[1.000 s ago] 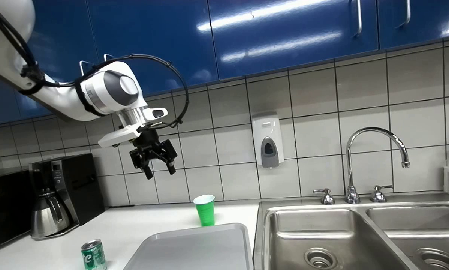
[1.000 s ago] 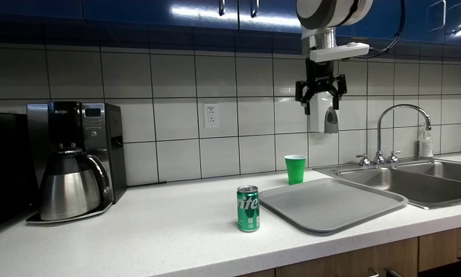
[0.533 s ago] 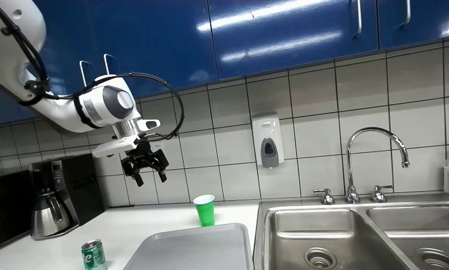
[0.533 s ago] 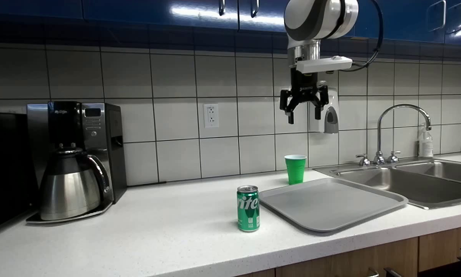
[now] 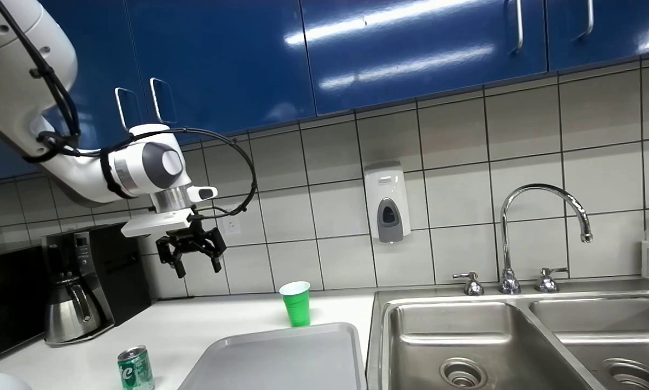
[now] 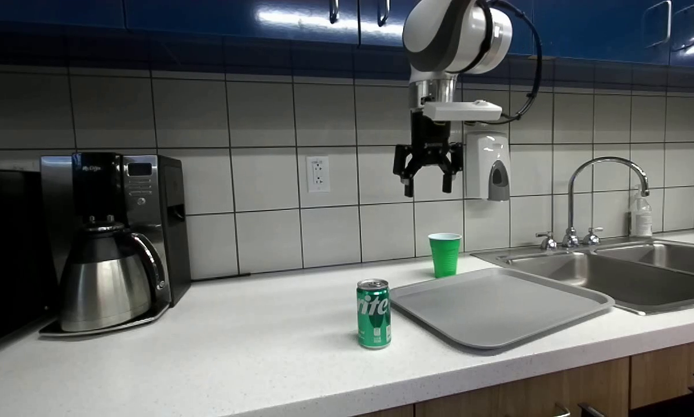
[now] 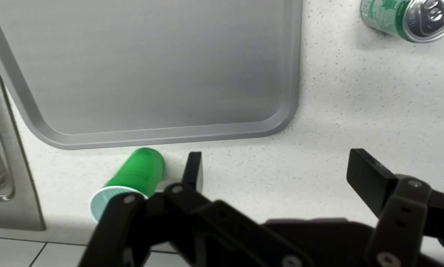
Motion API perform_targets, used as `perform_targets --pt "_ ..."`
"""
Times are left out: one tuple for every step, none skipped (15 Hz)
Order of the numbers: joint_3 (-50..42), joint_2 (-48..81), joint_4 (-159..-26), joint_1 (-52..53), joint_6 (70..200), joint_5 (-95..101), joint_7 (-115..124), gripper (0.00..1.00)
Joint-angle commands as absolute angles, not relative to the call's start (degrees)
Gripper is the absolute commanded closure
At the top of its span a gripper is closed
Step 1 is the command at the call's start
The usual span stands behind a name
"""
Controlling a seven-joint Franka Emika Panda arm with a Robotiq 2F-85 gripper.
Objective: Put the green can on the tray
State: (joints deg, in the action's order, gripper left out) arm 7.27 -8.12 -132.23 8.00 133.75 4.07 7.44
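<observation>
The green can (image 6: 373, 315) stands upright on the white counter beside the tray; in an exterior view its bottom is cut off by the frame edge (image 5: 135, 369). In the wrist view the can (image 7: 388, 16) is at the top right corner, partly cut off. The light-grey tray (image 6: 497, 310) lies flat on the counter with nothing on it; it also shows in the wrist view (image 7: 170, 74) and in an exterior view (image 5: 281, 360). My gripper (image 6: 428, 188) is open and empty, high above the counter, pointing down. In the wrist view its fingers (image 7: 275, 163) are spread apart over bare counter.
A bright green cup (image 6: 445, 255) stands behind the tray near the tiled wall. A coffee maker (image 6: 112, 243) stands at the far left. The steel sink (image 5: 465, 346) with a faucet (image 5: 511, 238) lies right of the tray. A soap dispenser (image 6: 488, 166) hangs on the wall. Blue cabinets (image 5: 221, 59) are overhead.
My gripper has moved down and to the left in both exterior views, staying open. The can, the tray and the cup have not moved.
</observation>
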Motion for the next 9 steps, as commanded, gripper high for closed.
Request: perform_targets --pt "8.3 -5.0 -128.9 9.3 134.0 1.3 2.7 0.00" --pt "8.5 -4.4 -128.3 9.7 133.9 0.7 1.6 0.00" --pt "8.8 -3.6 -127.7 10.2 133.9 0.1 0.5 0.00" --pt "9.1 -2.9 -127.2 10.6 133.8 -0.3 -0.5 0.00" --pt "9.5 -2.0 -126.6 11.1 133.7 -0.8 -1.6 0.00" --pt "9.9 -1.2 -126.0 11.5 133.6 -0.9 -2.5 0.00" --pt "10.3 -0.3 -125.5 11.9 133.5 -1.1 -3.4 0.00" --pt "10.7 0.5 -125.1 12.2 133.5 -0.9 -4.0 0.00" --pt "11.1 1.3 -124.6 12.5 133.5 -0.8 -4.9 0.00"
